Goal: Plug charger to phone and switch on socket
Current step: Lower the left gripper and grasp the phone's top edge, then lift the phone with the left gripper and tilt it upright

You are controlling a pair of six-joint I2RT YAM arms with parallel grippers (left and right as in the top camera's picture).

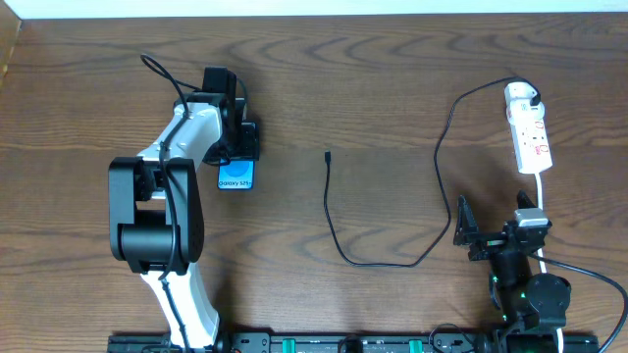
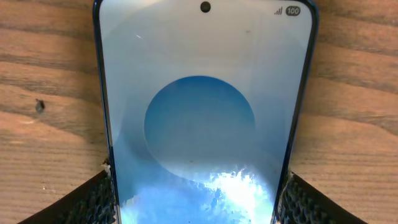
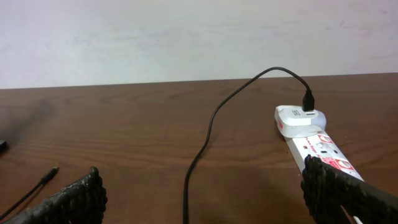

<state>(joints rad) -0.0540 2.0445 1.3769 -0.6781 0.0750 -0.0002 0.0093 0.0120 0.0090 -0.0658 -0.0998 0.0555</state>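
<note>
Left gripper clamped on the phone; right gripper wide open, holding nothing.
Nearest the base, on the right, the right jaws stand spread above the table, just beside the socket's white cord. The charger loops across the middle of the table, and its plug tip lies free, well apart from the phone. On the left, the phone lies flat, screen up, with the left jaws against both long edges. Farthest, at right, the white adapter sits in the socket. The switch position cannot be read.
</note>
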